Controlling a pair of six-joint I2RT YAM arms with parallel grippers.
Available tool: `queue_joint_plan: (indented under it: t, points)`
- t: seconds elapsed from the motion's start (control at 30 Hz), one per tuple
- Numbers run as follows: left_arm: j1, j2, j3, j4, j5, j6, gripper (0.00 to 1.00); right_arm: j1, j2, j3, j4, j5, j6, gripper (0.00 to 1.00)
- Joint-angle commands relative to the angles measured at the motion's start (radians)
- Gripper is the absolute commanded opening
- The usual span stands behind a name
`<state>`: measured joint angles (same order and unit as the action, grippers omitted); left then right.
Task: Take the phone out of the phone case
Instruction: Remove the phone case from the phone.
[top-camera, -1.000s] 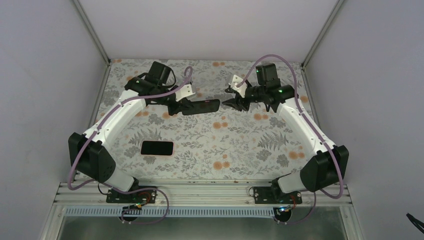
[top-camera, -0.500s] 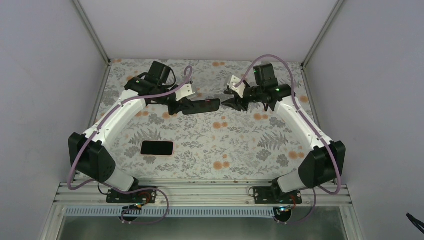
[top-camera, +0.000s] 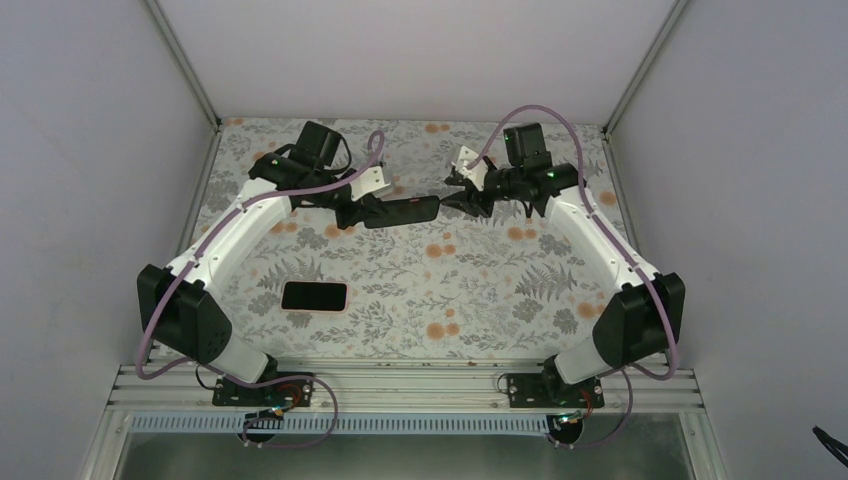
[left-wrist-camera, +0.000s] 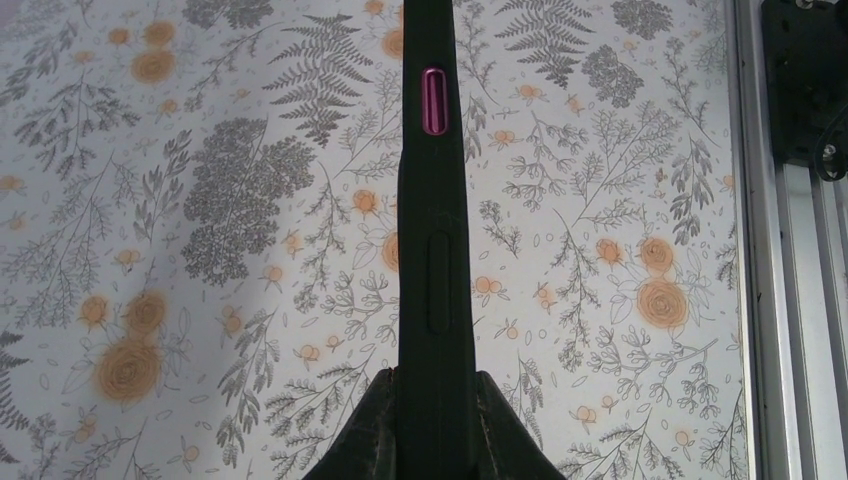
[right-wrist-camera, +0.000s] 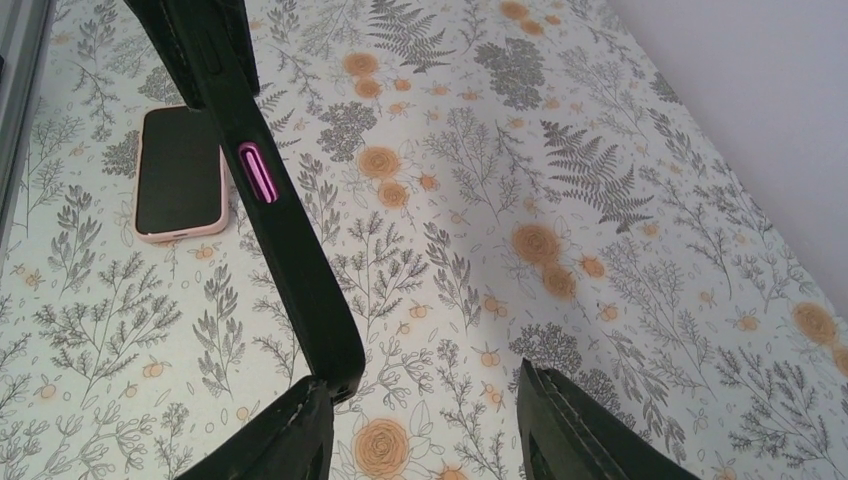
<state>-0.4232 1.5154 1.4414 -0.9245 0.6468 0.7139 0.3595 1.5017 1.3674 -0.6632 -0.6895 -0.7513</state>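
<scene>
My left gripper (top-camera: 362, 212) is shut on one end of a black phone case (top-camera: 402, 211) and holds it edge-on above the table. In the left wrist view the case (left-wrist-camera: 435, 200) runs up from my left gripper (left-wrist-camera: 437, 390) and shows a magenta side button (left-wrist-camera: 433, 101). My right gripper (top-camera: 452, 200) is open at the case's free end. In the right wrist view the case (right-wrist-camera: 290, 250) crosses from the upper left, and its end rests against the left finger (right-wrist-camera: 290, 430) of my right gripper (right-wrist-camera: 425, 400). I cannot tell whether a phone is inside.
A pink-edged phone with a dark screen (top-camera: 314, 296) lies flat on the floral table cover (top-camera: 480, 300) near the front left; it also shows in the right wrist view (right-wrist-camera: 180, 170). A metal rail (left-wrist-camera: 790, 250) runs along the table edge.
My right gripper has moved left, closing the gap to the free end of the black case. My left gripper and the case have stayed put.
</scene>
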Motion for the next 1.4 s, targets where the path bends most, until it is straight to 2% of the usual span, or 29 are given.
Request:
queue_joint_plan:
  t: [0.0,0.5,0.67,0.8,1.0,1.37]
  points:
    - [-0.010,-0.013,0.051,0.018,0.082,0.004,0.02,0.008,0.028,0.044,0.033,-0.014,0.021,0.49]
    - [-0.039,-0.014,0.043,-0.047,0.168,0.050,0.02,0.011,0.058,0.084,0.104,0.063,0.069,0.45]
    - [-0.046,-0.014,0.039,-0.036,0.133,0.043,0.02,0.016,0.066,0.106,0.075,0.082,0.053,0.46]
    - [-0.046,-0.024,0.017,0.005,0.074,0.028,0.02,0.004,-0.004,0.062,0.040,0.094,0.021,0.47]
    - [-0.046,-0.018,-0.012,0.059,-0.008,0.008,0.02,0.013,-0.088,0.002,-0.108,0.057,-0.054,0.50]
    - [-0.046,-0.014,0.013,0.044,0.015,0.005,0.02,0.021,-0.081,-0.077,-0.054,0.049,-0.034,0.47]
